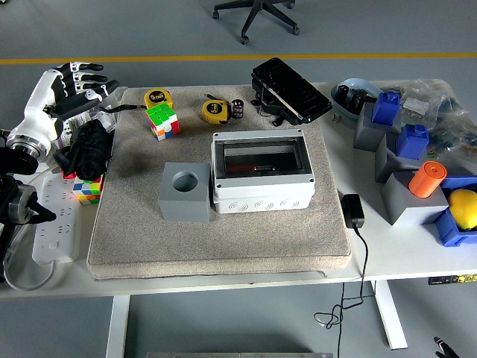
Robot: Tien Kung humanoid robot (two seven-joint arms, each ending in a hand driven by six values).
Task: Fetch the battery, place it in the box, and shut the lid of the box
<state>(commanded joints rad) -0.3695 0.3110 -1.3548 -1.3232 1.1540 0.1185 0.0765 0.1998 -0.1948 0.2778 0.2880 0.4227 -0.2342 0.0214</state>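
The grey box point(261, 171) stands in the middle of the beige mat point(223, 239), its smoked clear lid lying flat over the top, with a small dark shape showing through it. A small black cylindrical battery point(238, 108) stands at the mat's far edge beside a yellow tape measure point(215, 111). My left hand point(73, 83) is white and black, open and empty, over the table's far left corner, well left of the box and the battery. My right arm is out of view but for a fingertip at the bottom right corner.
A grey cube with a round hole point(184, 192) sits left of the box. Two puzzle cubes point(162, 121) point(87, 190), a second tape measure point(158, 97), a black bundle point(89, 149) and a power strip point(54, 231) are on the left. A black device point(291, 89) is behind the box; an adapter point(352, 210) and blue and grey blocks point(406, 142) are on the right.
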